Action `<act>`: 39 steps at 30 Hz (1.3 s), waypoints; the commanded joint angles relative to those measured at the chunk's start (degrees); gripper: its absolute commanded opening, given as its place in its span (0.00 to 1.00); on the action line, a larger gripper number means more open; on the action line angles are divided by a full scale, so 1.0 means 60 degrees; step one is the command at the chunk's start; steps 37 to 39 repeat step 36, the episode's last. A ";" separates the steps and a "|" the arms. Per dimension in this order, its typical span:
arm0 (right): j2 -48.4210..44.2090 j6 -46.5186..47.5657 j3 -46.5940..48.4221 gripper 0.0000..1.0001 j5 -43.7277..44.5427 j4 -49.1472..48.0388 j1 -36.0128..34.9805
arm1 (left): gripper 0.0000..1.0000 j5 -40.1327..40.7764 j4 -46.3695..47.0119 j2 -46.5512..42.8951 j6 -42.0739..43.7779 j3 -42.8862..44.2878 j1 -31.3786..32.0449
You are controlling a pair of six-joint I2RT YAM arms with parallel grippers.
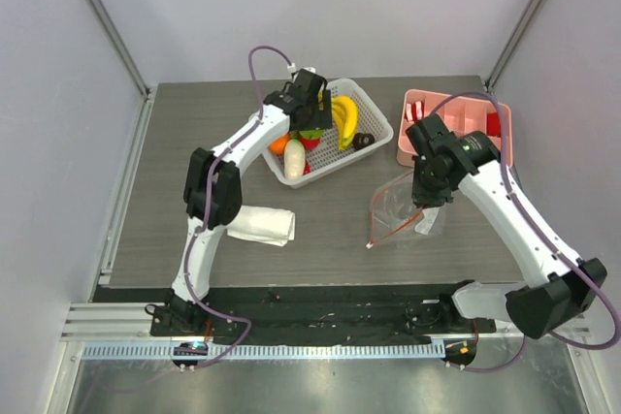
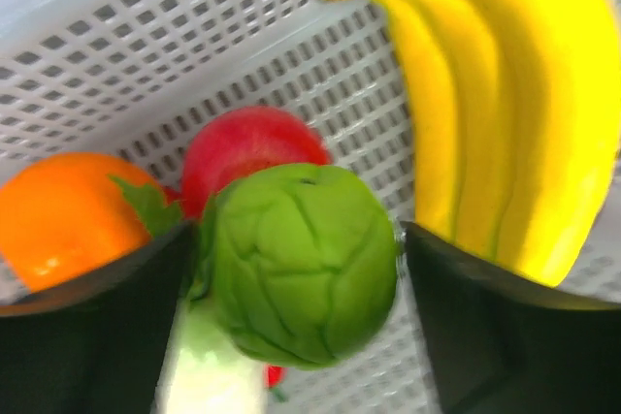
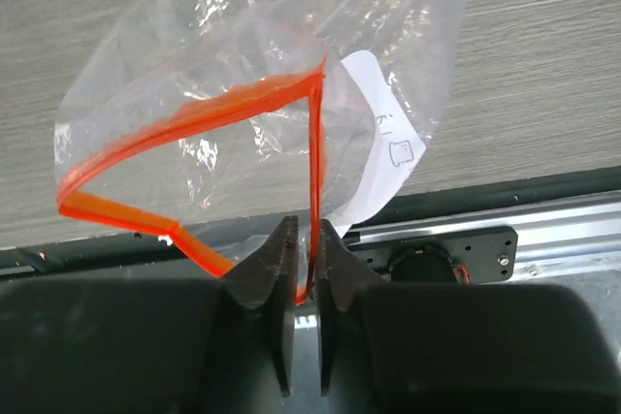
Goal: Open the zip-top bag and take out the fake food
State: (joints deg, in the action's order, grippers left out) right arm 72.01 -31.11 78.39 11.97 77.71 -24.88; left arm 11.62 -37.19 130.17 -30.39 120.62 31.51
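The clear zip-top bag (image 1: 398,212) (image 3: 243,55) stands gaping on the table at the right, its orange-red zip strip (image 3: 194,113) spread wide. My right gripper (image 1: 424,196) (image 3: 307,254) has its jaws a narrow gap apart, with one end of the strip running between them. The fake food lies in a white basket (image 1: 380,121): bananas (image 1: 344,118) (image 2: 505,113), orange (image 1: 278,145) (image 2: 58,215), radish (image 1: 294,157), red apple (image 2: 247,147) and a dark piece (image 1: 362,141). My left gripper (image 1: 312,128) (image 2: 296,269) is open around the green cabbage (image 2: 301,264), which rests on the pile.
A pink divided tray (image 1: 412,99) with red-and-white striped pieces (image 1: 417,115) sits at the back right. A rolled white cloth (image 1: 262,225) lies near the left arm. A white label (image 3: 388,157) shows through the bag. Walls close in on three sides.
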 commanded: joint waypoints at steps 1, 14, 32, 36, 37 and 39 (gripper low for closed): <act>0.0551 0.0556 0.0499 0.19 -0.0704 -0.0644 0.0031 | 1.00 0.0729 -0.0378 -0.1184 0.0509 -0.0327 0.0008; 0.2486 0.0645 0.2111 0.77 -0.2859 -0.2229 0.0031 | 1.00 -0.0968 -0.1641 -0.4918 -0.0453 -0.1670 0.0095; -0.1890 0.0776 -0.1549 1.00 -0.1043 -0.5889 0.0017 | 1.00 -0.0998 0.3179 -1.1600 -0.1218 -0.9992 0.1795; -0.2303 0.0864 -0.1815 1.00 -0.0822 -0.5760 0.0031 | 1.00 -0.0999 0.3474 -1.2231 -0.1350 -1.0245 0.1795; -0.2303 0.0864 -0.1815 1.00 -0.0822 -0.5760 0.0031 | 1.00 -0.0999 0.3474 -1.2231 -0.1350 -1.0245 0.1795; -0.2303 0.0864 -0.1815 1.00 -0.0822 -0.5760 0.0031 | 1.00 -0.0999 0.3474 -1.2231 -0.1350 -1.0245 0.1795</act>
